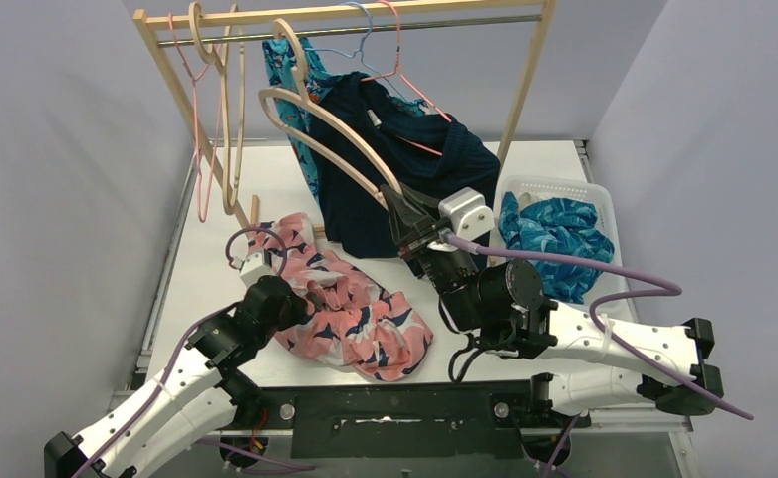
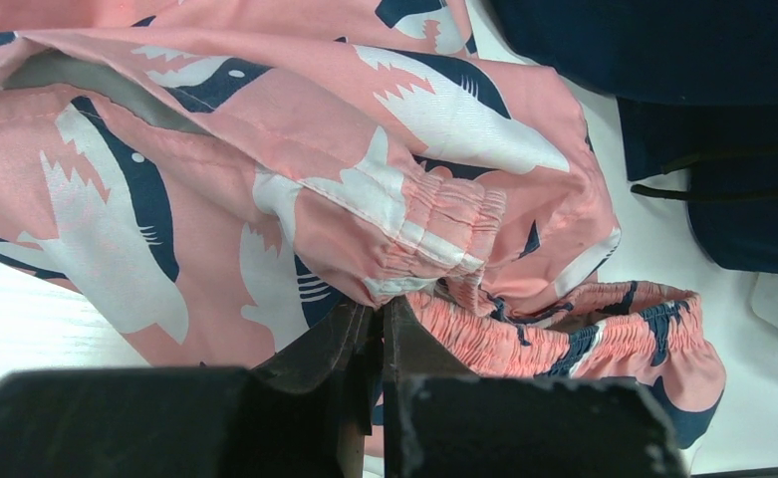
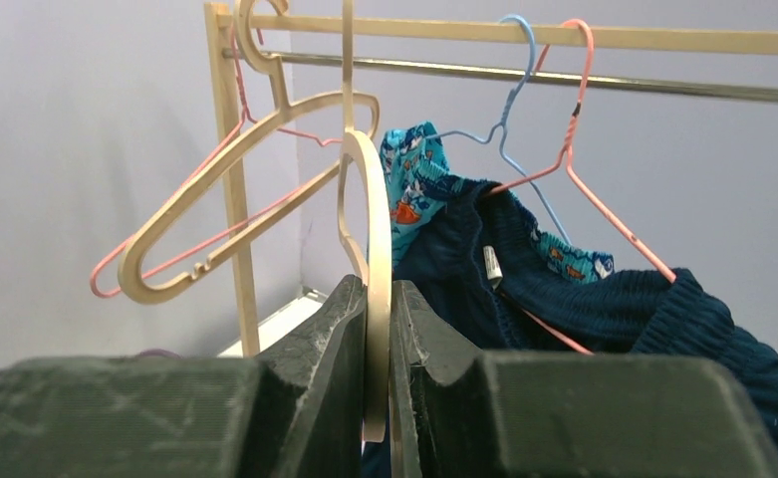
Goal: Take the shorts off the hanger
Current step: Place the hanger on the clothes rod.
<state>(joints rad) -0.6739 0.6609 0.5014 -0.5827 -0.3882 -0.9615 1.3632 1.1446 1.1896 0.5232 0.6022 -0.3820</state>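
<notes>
Done: pink-and-navy shark-print shorts (image 1: 355,309) off, heaped by the near edge of the bench (image 1: 265,179), my left pincer (image 2: 380,309) pinching their waistband; blue wave pair (image 1: 554,234) in the basket (image 1: 554,186) at the right edge. My right pincer (image 3: 377,299) clamps a bare wooden hanger (image 3: 376,219). Outstanding: navy shorts (image 1: 404,169) and teal pair (image 1: 285,60), hung on the far-edge rail (image 1: 365,12). White bench, grey walls.

Pale grey-lilac walls (image 1: 56,149) close in on the left, right and far sides of a white table (image 1: 549,159). A light wooden clothes rack (image 1: 345,12), with a metal rod (image 1: 464,22) just under its top bar, stands at the far end. A white slotted plastic basket (image 1: 554,186) sits at right. Lighting is soft and even.
</notes>
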